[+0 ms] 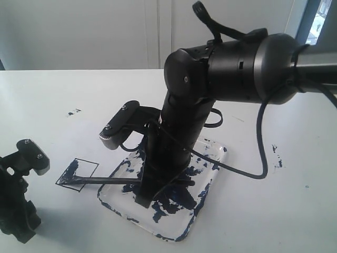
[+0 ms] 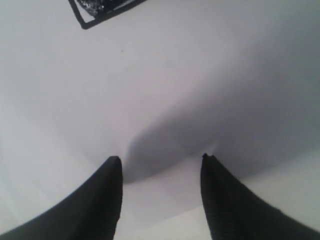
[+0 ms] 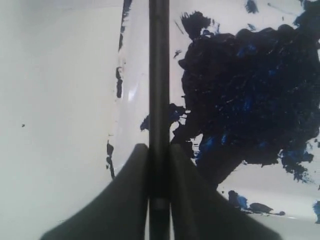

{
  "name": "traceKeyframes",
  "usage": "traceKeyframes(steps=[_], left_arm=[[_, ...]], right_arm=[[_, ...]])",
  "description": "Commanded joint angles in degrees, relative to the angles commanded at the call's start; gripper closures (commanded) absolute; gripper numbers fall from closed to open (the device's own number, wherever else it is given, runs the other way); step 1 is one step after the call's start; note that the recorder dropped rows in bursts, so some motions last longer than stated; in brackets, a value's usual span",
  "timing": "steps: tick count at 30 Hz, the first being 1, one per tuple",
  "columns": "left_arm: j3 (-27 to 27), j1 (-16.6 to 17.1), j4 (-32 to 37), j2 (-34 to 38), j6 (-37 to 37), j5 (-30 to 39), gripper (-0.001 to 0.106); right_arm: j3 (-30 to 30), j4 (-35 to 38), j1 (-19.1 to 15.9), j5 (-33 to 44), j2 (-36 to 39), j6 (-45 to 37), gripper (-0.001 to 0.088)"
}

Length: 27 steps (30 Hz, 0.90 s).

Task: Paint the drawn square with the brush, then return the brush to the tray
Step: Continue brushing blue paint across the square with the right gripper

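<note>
Layout: tray (image 1: 208,184) on the surface (image 1: 52,105), centre-front. drawn square (image 1: 77,174) on the surface just left of the tray. brush (image 1: 108,181) lies across the tray's left rim, handle over the tray, tip inside the drawn square. right fingers (image 3: 125,190) above the tray, one each side of the handle, touching it. left gripper (image 2: 160,159) left of the drawn square, apart from it
</note>
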Motion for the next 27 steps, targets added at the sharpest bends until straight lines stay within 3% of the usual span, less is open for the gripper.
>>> traceKeyframes(steps=[4, 14, 27], left_arm=[[0.0, 0.0, 0.0, 0.0, 0.0, 0.3, 0.052], [0.0, 0.0, 0.0, 0.0, 0.0, 0.3, 0.052], [0.0, 0.0, 0.0, 0.0, 0.0, -0.1, 0.052]], right_arm=[[0.0, -5.5, 0.0, -0.9, 0.0, 4.3, 0.0868], [0.0, -6.5, 0.0, -0.9, 0.0, 5.7, 0.0868], [0.0, 1.4, 0.0, 7.5, -1.5, -1.1, 0.0868]])
